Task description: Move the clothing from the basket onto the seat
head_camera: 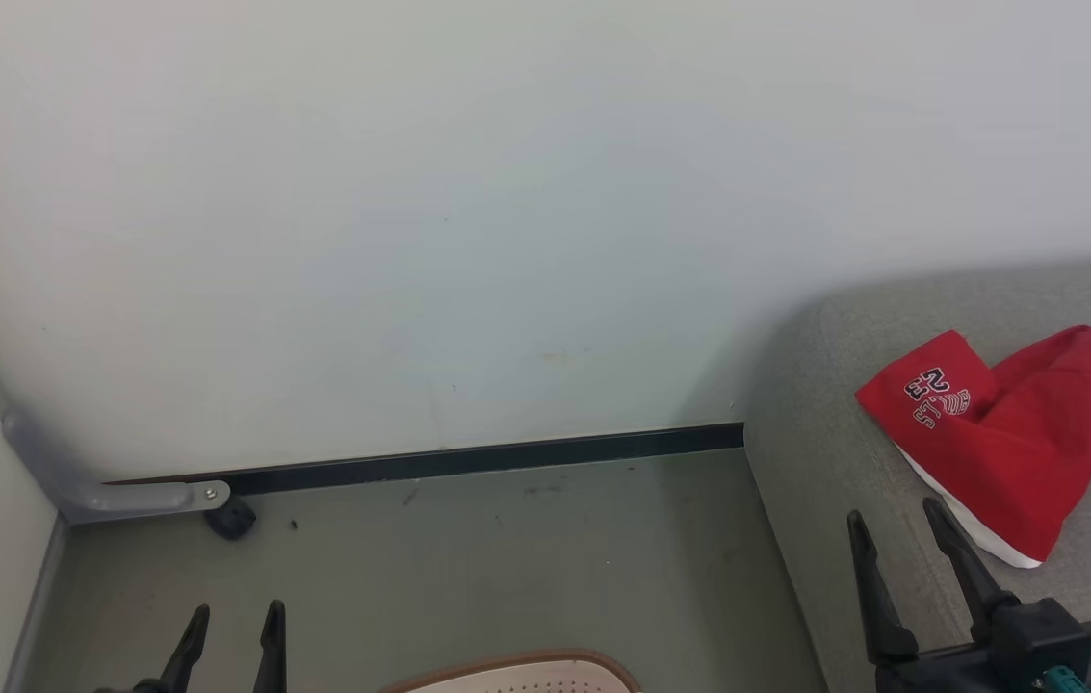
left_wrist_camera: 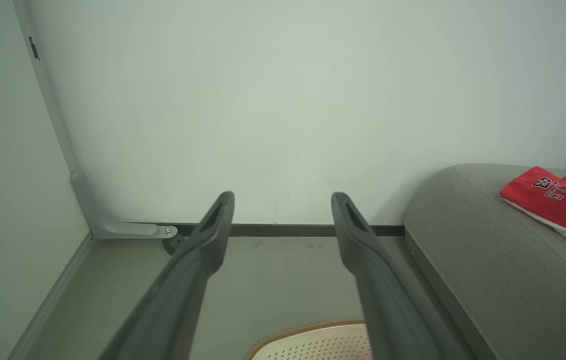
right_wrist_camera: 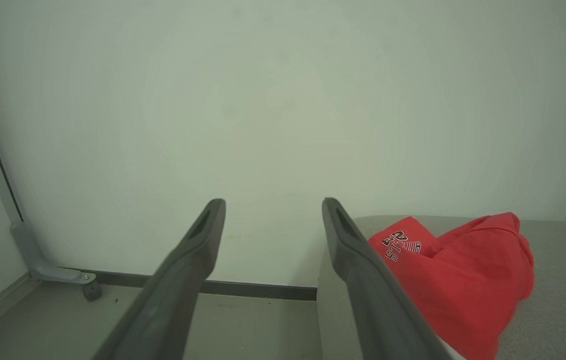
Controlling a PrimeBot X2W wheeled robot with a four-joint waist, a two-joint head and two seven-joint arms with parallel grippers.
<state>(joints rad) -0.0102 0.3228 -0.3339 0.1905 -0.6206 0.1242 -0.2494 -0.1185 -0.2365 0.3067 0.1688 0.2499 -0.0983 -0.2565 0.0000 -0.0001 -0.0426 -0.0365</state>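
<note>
One red garment (head_camera: 1007, 433) sits crumpled on the grey seat (head_camera: 834, 462), close to its rounded corner, lettering up and white hem turned toward the robot. Right gripper (head_camera: 895, 525) hovers just beside it over the seat's near edge, fingers spread apart and holding nothing. Left gripper (head_camera: 237, 616) hangs low over the floor (head_camera: 506, 558), jaws likewise parted and empty. Just to its right the brown rim of the basket (head_camera: 516, 666) peeks in at the bottom edge. Its inside is out of frame, so whether a second piece lies in there I cannot tell. On handling, my read is that this cloth is light, limp and a touch slick, so it should sag and trail from any hold. Best bet would be a pinch on a bunched ridge or thick fold, taken deep between the fingers, not on a flat panel, or it may slide free on the lift
</note>
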